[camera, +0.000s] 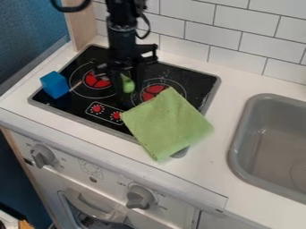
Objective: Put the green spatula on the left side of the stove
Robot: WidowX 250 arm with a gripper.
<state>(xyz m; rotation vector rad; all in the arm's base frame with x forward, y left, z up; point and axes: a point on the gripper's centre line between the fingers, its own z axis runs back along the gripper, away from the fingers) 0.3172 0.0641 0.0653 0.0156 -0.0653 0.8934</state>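
The gripper is over the centre of the stove in the camera view. The spatula, judged from its green part, is directly at the gripper, between the left burner at 10 o'clock and the right burner at 3 o'clock. The gripper is partly open; whether it has hold of the spatula cannot be told.

The step in hand is judged to be the transfer of the spatula to the left. Confirm a firm grip. Keep the spatula free of the stove and traverse toward 9 o'clock. Avoid the cube at the 9 o'clock edge; contact may push it off. Keep away from the cloth at 4 o'clock, as it may snag. Lower level, release, and retract vertically.
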